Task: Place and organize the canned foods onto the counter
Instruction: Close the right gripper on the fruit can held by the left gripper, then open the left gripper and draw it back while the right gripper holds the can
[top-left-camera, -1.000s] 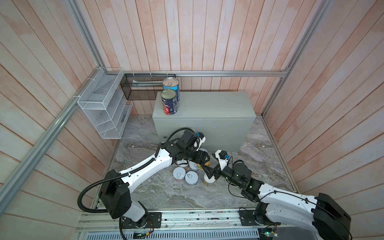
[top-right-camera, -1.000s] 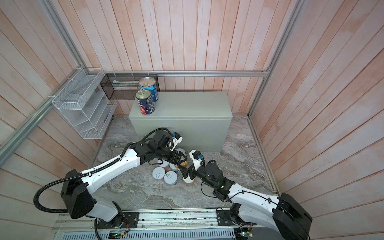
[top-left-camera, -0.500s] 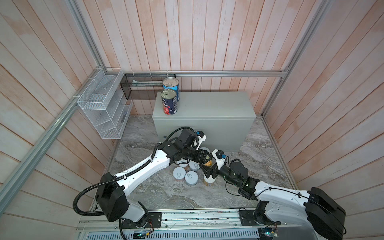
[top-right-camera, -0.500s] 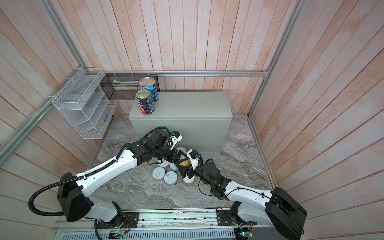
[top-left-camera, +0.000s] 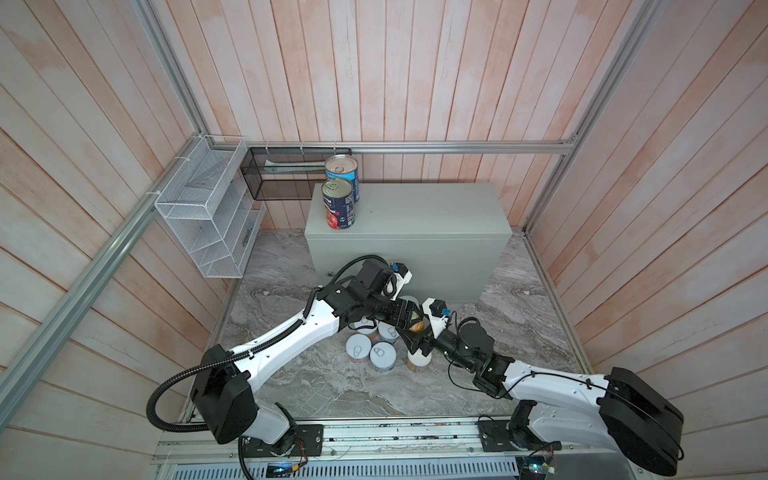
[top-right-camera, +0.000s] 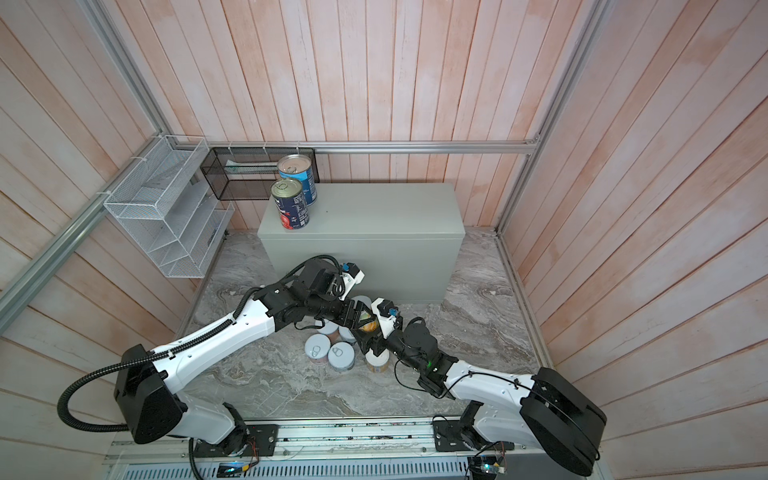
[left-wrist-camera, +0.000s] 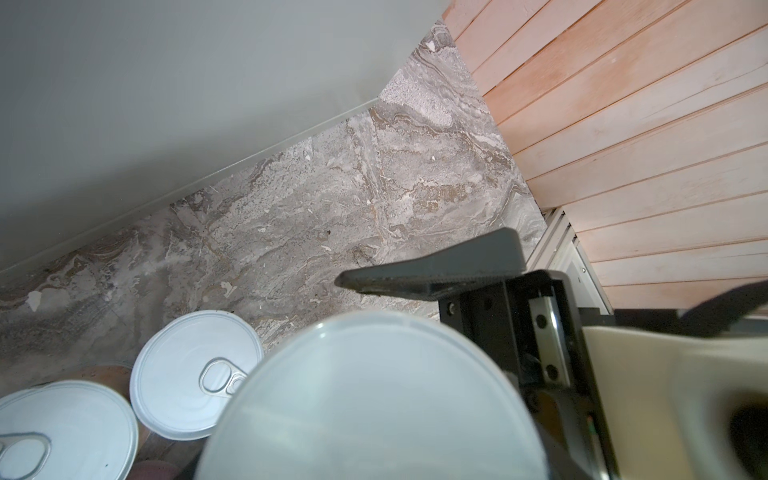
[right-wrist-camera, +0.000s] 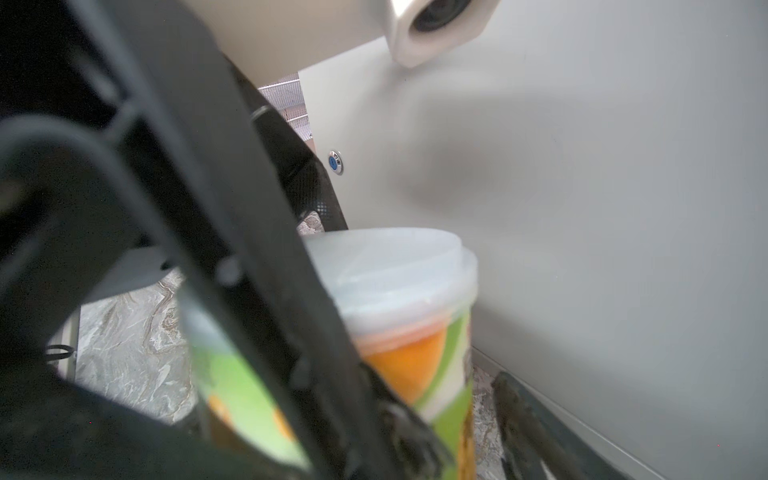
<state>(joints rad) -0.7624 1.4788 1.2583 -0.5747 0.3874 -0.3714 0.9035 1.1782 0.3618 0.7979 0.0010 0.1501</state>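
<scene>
A navy can (top-left-camera: 340, 203) (top-right-camera: 289, 203) and a light blue can (top-left-camera: 343, 172) stand at the left end of the counter (top-left-camera: 424, 216) (top-right-camera: 374, 216). My left gripper (top-left-camera: 409, 320) (top-right-camera: 359, 318) is shut on a yellow-green white-lidded can (left-wrist-camera: 374, 399) (right-wrist-camera: 395, 311), held above the floor in front of the counter. My right gripper (top-left-camera: 417, 338) (top-right-camera: 370, 340) brackets that same can; one finger (right-wrist-camera: 519, 415) stands a little off its side. Another white-lidded can (top-left-camera: 419, 362) (top-right-camera: 378, 360) stands on the floor below. Several short pull-tab cans (top-left-camera: 358, 348) (left-wrist-camera: 195, 378) cluster beside it.
The grey marble floor (top-left-camera: 316, 386) lies in front of the counter. A white wire rack (top-left-camera: 208, 212) hangs on the left wall and a black mesh basket (top-left-camera: 286, 174) on the back wall, right behind the two tall cans. Wooden walls enclose all sides.
My right gripper has closed in on the can in my left gripper, and its jaws have narrowed around it. The left gripper has kept its grip and risen slightly.
</scene>
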